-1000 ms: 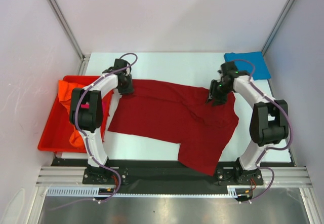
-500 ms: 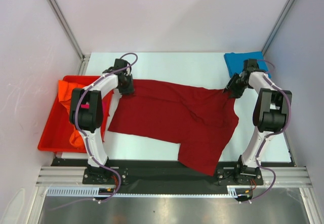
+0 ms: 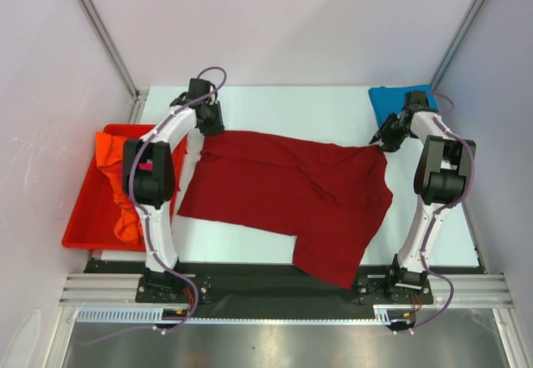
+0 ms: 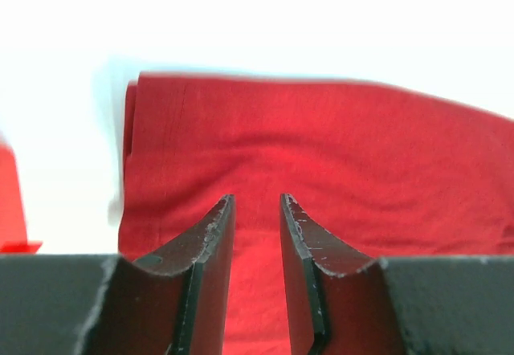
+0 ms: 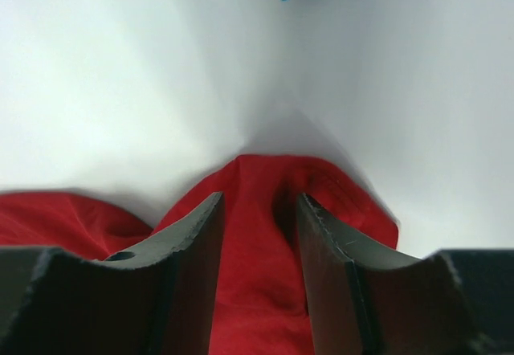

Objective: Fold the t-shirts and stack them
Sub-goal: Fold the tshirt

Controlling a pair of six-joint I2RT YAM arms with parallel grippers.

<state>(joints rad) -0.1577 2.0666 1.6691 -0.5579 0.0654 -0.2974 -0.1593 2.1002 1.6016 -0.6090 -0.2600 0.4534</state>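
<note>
In the middle of the top view, the dark red t-shirt (image 3: 283, 189) lies spread over the white table (image 3: 316, 110), not folded yet and a bit skewed, with one flap trailing toward the lower edge by the arm bases. The left gripper (image 3: 208, 125) is above its upper-left corner and the right gripper (image 3: 386, 137) at its upper-right corner, so I'd guess this is the lead-up to the pull-it-flat step before any fold. In the left wrist view the fingers (image 4: 210, 234) are nearly closed, with just a thin slot showing the red cloth below, so nothing looks pinched. In the right wrist view the gap is wider, but the cloth humps up into a peak between the fingers (image 5: 197, 234), which reads as a bunched corner not yet held. Holding both top corners would make sense, since tension takes out wrinkles. The bright blue t-shirt (image 3: 387, 101) sits at the table's upper right, probably the start of the stack. The orange t-shirt (image 3: 104, 156) waits in the red bin (image 3: 83, 218) at the left.
</note>
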